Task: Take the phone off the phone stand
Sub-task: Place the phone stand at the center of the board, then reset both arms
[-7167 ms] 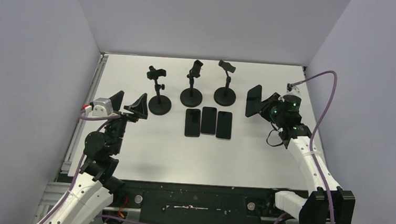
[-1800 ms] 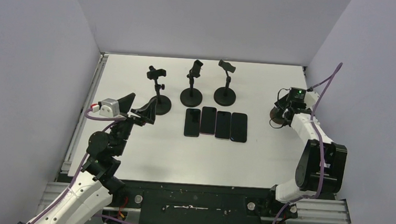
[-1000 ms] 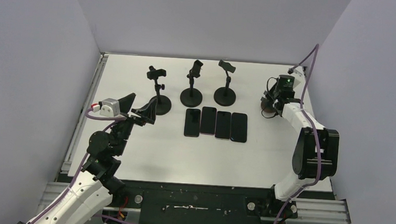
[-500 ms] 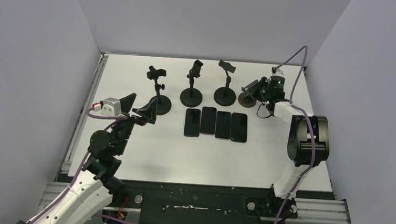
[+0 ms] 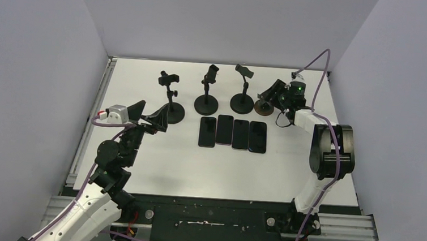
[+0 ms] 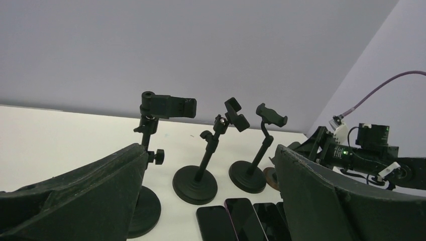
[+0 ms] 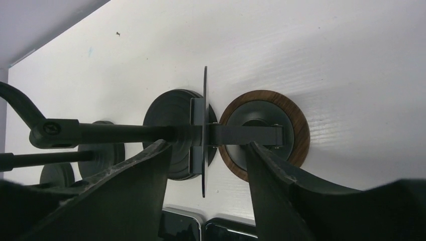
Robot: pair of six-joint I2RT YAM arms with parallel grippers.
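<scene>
Several dark phones lie flat side by side on the white table; the rightmost is nearest the right arm. No stand carries a phone. A phone stand with a round wooden base stands just right of the back row; the right wrist view shows that base and its thin holder plate edge-on. My right gripper is open, its fingers on either side of the plate without touching it. My left gripper hangs wide open and empty at the left, near the left stand.
Three black clamp stands stand in a row behind the phones, the right one close against the wooden-base stand. Grey walls close in the table at the back and both sides. A purple cable arcs above the right wrist.
My right gripper moved left with the wooden-base stand, down beside the rightmost black stand, then opened its jaws. The left arm moved slightly to the right.
</scene>
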